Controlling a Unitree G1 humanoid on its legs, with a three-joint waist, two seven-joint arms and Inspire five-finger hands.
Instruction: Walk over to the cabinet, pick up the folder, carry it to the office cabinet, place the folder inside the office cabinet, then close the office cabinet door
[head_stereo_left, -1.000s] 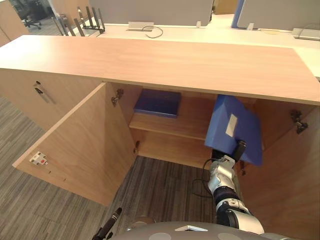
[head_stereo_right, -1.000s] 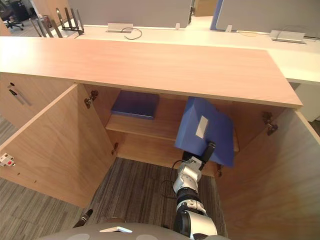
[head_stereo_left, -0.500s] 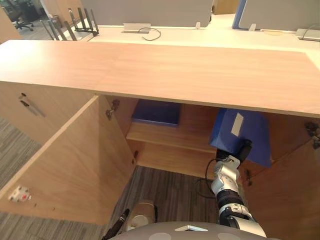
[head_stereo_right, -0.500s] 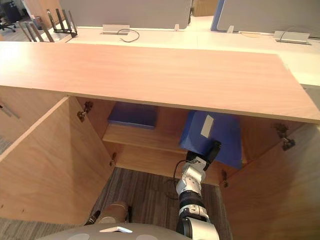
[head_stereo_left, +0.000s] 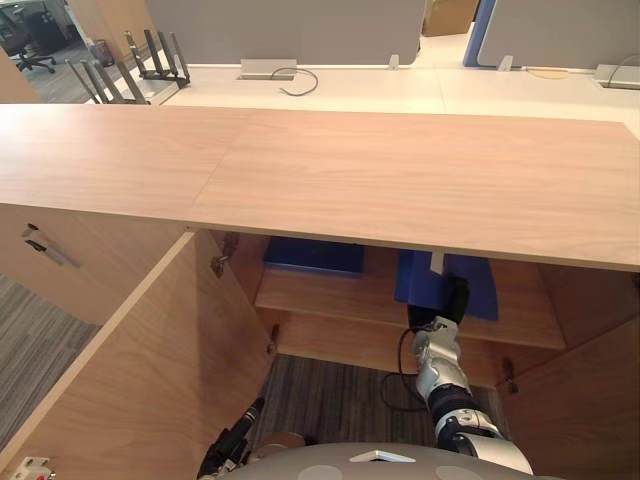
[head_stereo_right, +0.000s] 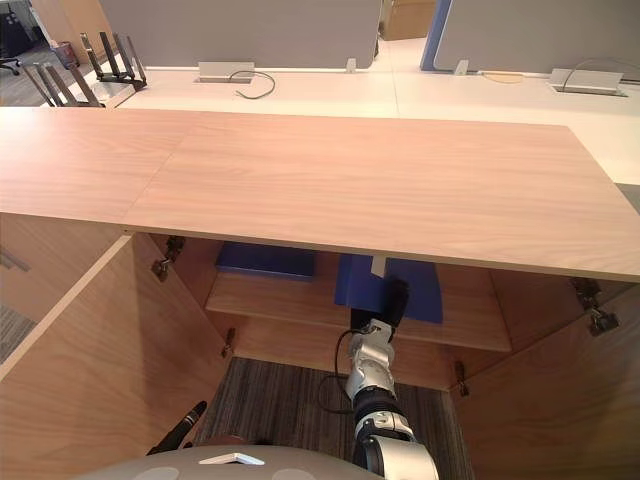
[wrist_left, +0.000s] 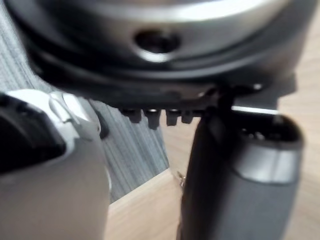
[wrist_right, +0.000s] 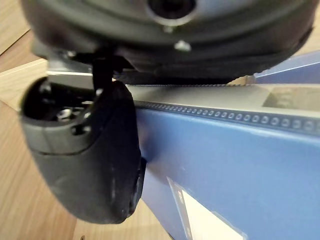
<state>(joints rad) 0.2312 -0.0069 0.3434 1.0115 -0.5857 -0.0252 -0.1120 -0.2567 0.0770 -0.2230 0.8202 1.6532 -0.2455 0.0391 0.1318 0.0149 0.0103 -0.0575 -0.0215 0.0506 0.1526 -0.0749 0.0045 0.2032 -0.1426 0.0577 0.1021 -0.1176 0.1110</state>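
Now the right hand (head_stereo_left: 449, 301) has its fingers and thumb (wrist_right: 85, 150) clamped on the near edge of the blue folder (head_stereo_left: 444, 279). The folder is inside the open cabinet (head_stereo_left: 400, 180), over the right part of the shelf (head_stereo_left: 335, 291) and just under the top. Whether its far edge already rests on the shelf I cannot tell.

The step in hand looks like setting it down. To do that well, I would lower the folder until it lies flat on the shelf. It should keep to the right of the other folder (head_stereo_left: 313, 256), which lies at the far left of the shelf, so the two do not overlap. The fingers should let go only once the shelf bears the weight. The hand should then draw straight back toward the near side, so the folder is not dragged off the shelf's edge.

Both doors, left (head_stereo_left: 130, 370) and right (head_stereo_right: 560, 400), stand open. The left hand (head_stereo_right: 183, 428) hangs low at the near left.
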